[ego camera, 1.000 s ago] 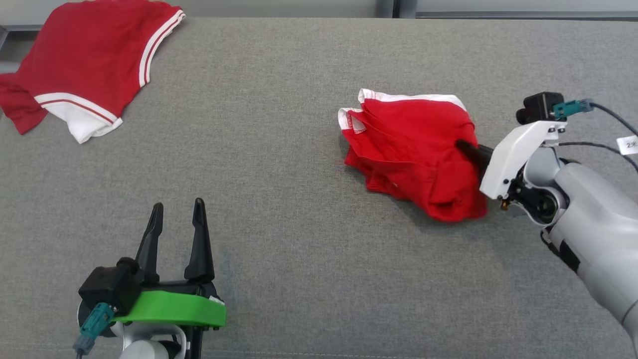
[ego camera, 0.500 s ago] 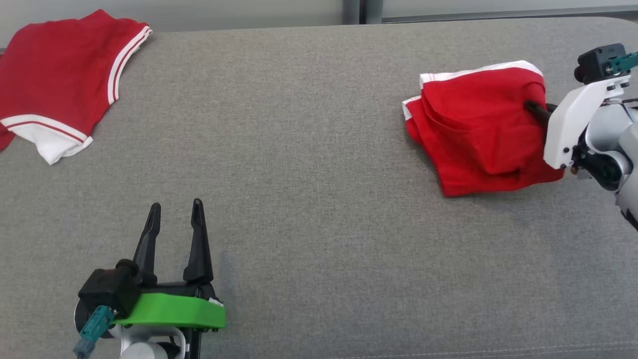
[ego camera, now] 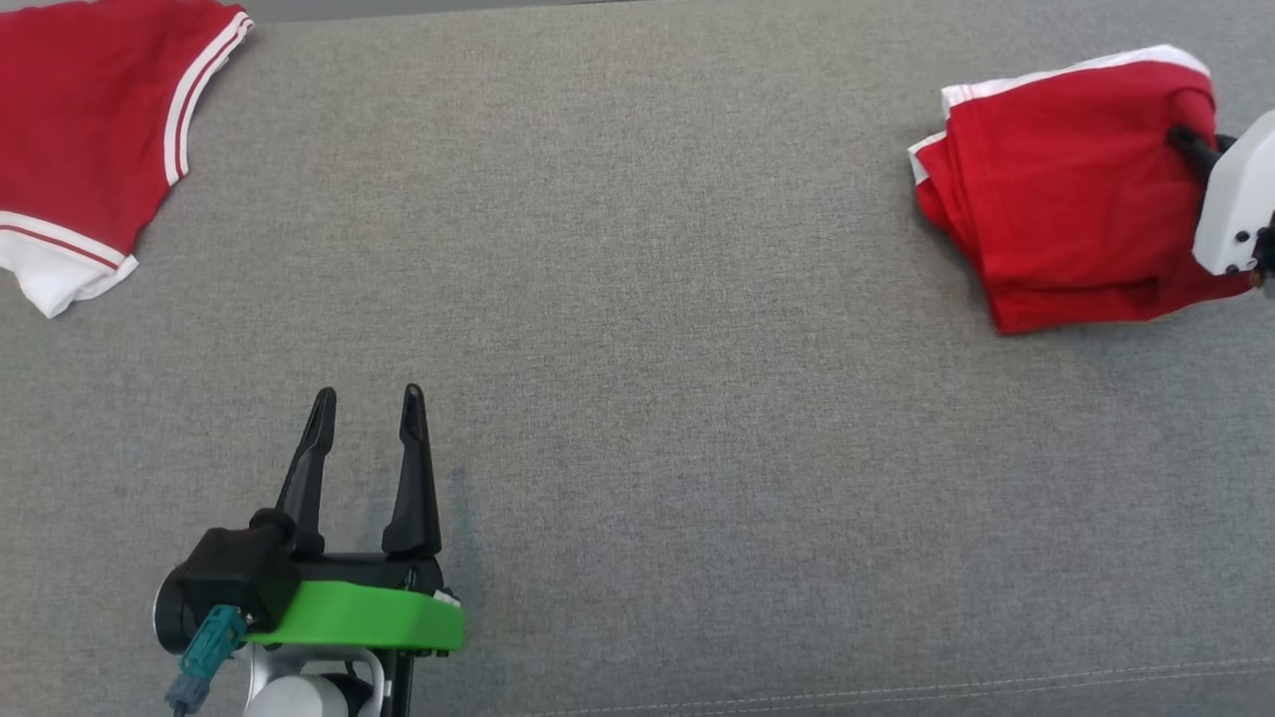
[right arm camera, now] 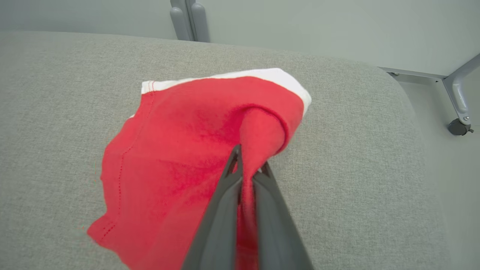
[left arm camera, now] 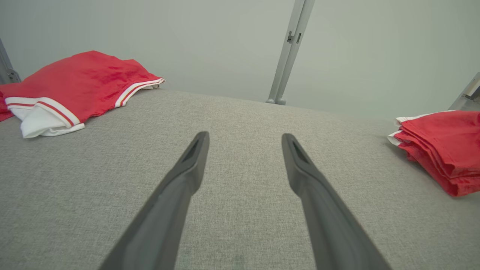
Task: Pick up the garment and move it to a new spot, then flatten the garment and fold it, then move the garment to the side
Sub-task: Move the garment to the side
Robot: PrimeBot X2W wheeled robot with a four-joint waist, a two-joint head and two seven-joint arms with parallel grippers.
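A folded red garment (ego camera: 1066, 189) with a white band lies at the far right of the grey cushioned surface; it also appears in the left wrist view as a stack of layers (left arm camera: 442, 150). My right gripper (right arm camera: 247, 165) is shut on a pinched fold of the garment (right arm camera: 195, 157), near its right edge in the head view, where one dark fingertip (ego camera: 1185, 139) pokes from the white wrist cover. My left gripper (ego camera: 366, 403) rests low at the left, open, with nothing between its fingers (left arm camera: 195, 157).
A second red garment (ego camera: 85, 139) with white stripes lies at the far left corner, also seen in the left wrist view (left arm camera: 75, 90). The grey surface (ego camera: 647, 299) stretches wide between the two. Its rounded right edge (right arm camera: 412, 131) drops to a floor with a metal leg and caster (right arm camera: 459, 127).
The right gripper has carried the folded garment to the right across the surface. The head camera has also shifted, tilting down. The left gripper stays open in place.
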